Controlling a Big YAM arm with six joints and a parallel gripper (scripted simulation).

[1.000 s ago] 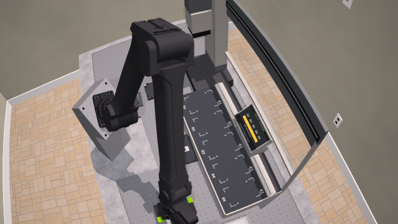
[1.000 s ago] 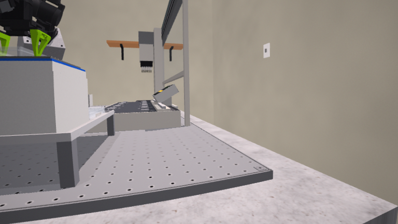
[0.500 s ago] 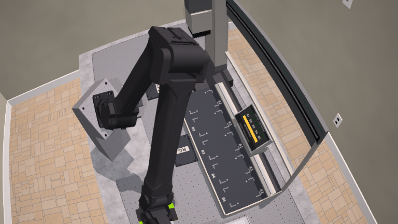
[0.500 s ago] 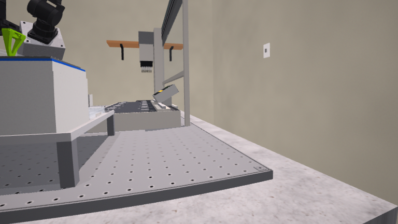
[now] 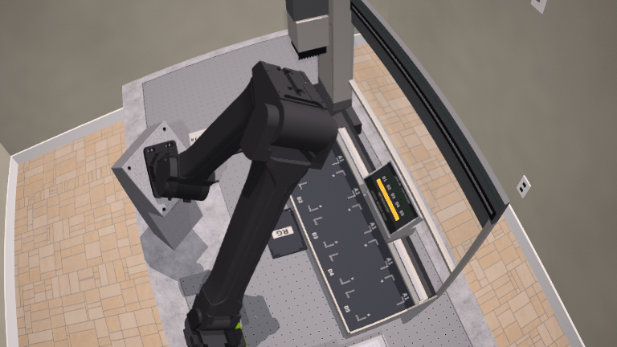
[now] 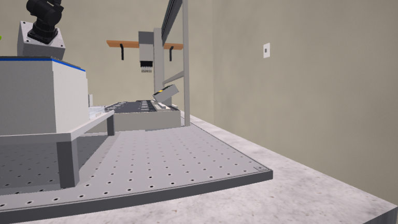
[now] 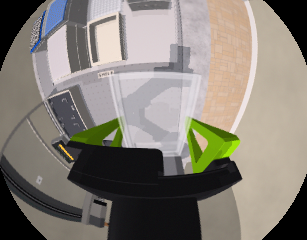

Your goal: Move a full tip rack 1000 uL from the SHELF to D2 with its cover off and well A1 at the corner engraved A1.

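Observation:
In the wrist view my gripper [image 7: 154, 119] is shut on a clear tip rack cover [image 7: 153, 96], with one green finger on each long side. The cover hangs level in the air, and the bench shows through it. Deck position D2 [image 5: 329, 195] is bare. In the top view the arm [image 5: 255, 215] reaches to the lower edge of the picture, where the gripper is cut off.
The dark deck [image 5: 359, 252] [image 6: 138, 105] holds positions D1 to D5, all bare. The RG nest [image 5: 285, 236] lies beside it. The tilted screen [image 5: 392, 197] and the gantry with the pipetting head [image 5: 309, 20] stand along the deck's far side. A tall white box with a blue top [image 6: 29, 98] is on the SHELF.

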